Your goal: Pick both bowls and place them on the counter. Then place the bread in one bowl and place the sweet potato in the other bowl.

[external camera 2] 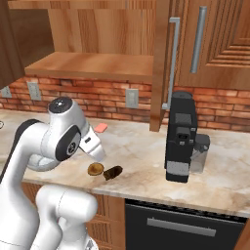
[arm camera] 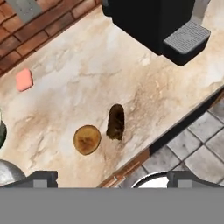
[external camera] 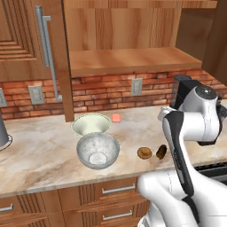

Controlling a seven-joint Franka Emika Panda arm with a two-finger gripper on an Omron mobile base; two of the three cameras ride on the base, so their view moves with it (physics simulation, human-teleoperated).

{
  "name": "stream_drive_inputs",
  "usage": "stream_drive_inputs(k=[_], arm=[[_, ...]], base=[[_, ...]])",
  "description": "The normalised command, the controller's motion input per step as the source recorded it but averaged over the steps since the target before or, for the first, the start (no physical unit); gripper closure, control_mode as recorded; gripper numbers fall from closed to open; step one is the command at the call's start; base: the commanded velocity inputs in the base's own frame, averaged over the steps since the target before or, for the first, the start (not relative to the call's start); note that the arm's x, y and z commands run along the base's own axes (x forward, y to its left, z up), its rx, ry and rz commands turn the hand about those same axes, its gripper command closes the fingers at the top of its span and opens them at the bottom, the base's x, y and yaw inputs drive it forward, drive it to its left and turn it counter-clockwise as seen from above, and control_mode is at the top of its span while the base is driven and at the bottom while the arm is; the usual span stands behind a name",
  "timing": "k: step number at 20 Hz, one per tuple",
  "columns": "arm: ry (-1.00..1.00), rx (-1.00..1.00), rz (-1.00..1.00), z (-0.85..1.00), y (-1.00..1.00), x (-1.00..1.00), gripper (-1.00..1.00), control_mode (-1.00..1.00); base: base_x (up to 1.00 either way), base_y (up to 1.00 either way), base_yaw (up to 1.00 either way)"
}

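The gripper (arm camera: 112, 177) hangs above the counter (arm camera: 144, 87) with its jaws spread wide apart and nothing between them; in the hand view its two dark fingertips (arm camera: 41, 177) stand at either side of the lower edge.

Taking the bread (arm camera: 87, 139) as the landmark: it lies on the counter below the gripper, between the two fingertips as the hand view shows it and nearer the left one, clear of both. It is a small round tan-brown bun with a lighter centre.

The sweet potato (arm camera: 116, 121) lies just beside the bread on the side toward the coffee machine (arm camera: 153, 22), a narrow gap between them. It is a dark brown oblong lump, about the bun's size.

The grey stone-look bowl (external camera: 97, 150) stands upright on the counter, well to the other side of the bread, near the front edge. It is mottled grey and pale inside. The cream-white bowl (external camera: 91, 124) stands directly behind the grey one, toward the brick wall (external camera: 106, 91); their rims look to touch or overlap, which of the two cannot be told. Its inside is pale green.

A pink square (external camera: 116, 117) lies beyond the bread toward the wall, just beside the cream-white bowl.
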Motion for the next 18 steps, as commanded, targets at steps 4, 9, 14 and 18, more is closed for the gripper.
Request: stream_drive_inputs(k=[4,9,14,18], arm=[[0.00,-0.19,0.12,-0.26,-0.30,0.00,-1.00,-1.00],[0.00,-0.04,0.13,-0.17,-0.26,0.02,-1.00,-1.00],[0.00,0.00,0.11,-0.23,-0.16,0.10,-1.00,-1.00],[-0.01,0.00,0.05,-0.17,0.00,0.30,-1.00,-1.00]], base=[[0.00,0.00,0.00],[0.00,0.00,0.00],[0.00,0.00,0.00],[0.00,0.00,0.00]])
